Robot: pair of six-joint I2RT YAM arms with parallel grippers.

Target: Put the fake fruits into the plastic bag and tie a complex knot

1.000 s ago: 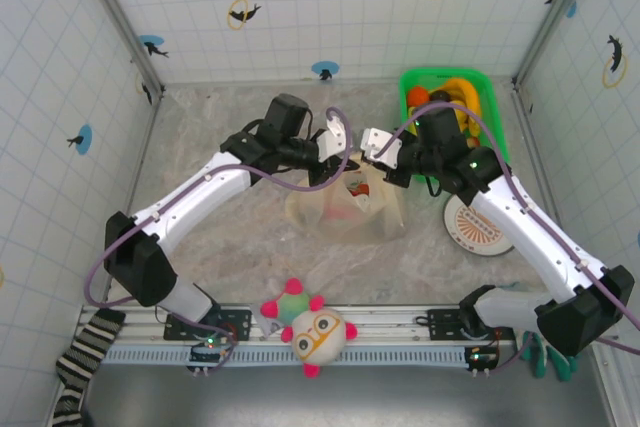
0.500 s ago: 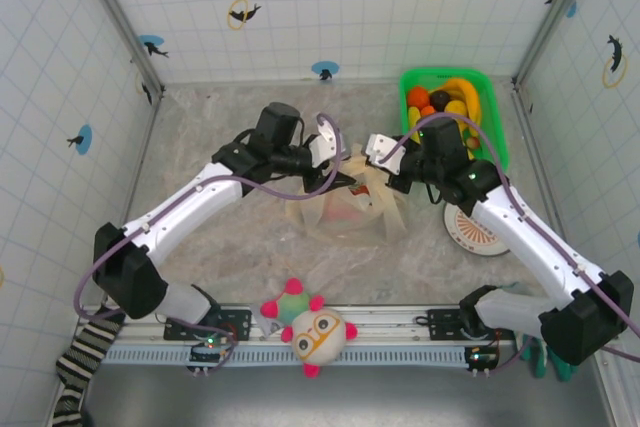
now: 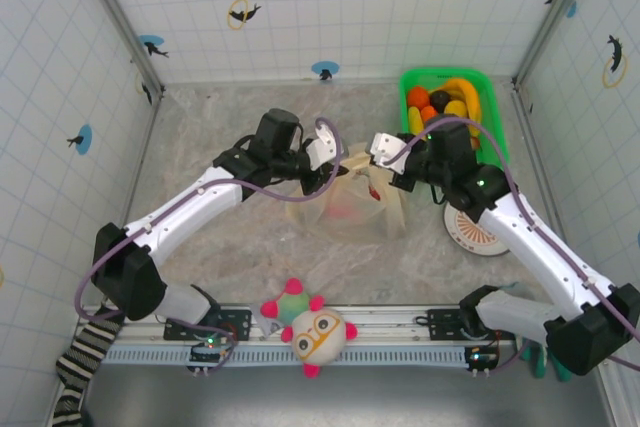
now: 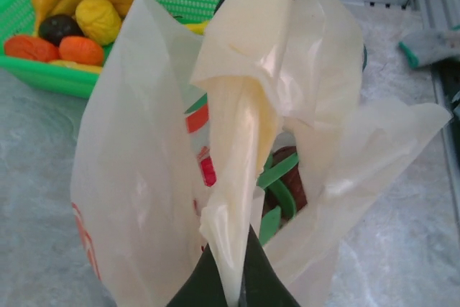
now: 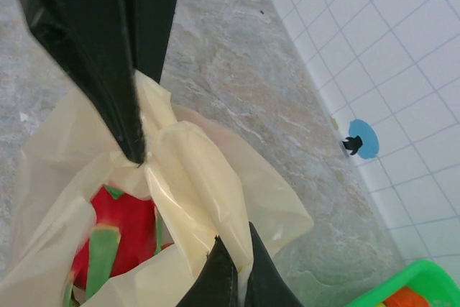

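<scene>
Left wrist view: the left gripper is clamped tight on one handle strip of the plastic bag, lifting it so the mouth gathers. The right gripper is pinched closed on the other strip, both raised close together, I'd guess ready to cross for the knot. The bag sits mid-table with a red fruit inside; more fake fruits sit in the green basket

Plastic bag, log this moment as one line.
left gripper: shut on handle | right gripper: shut on other handle | bag: fruit inside
</scene>
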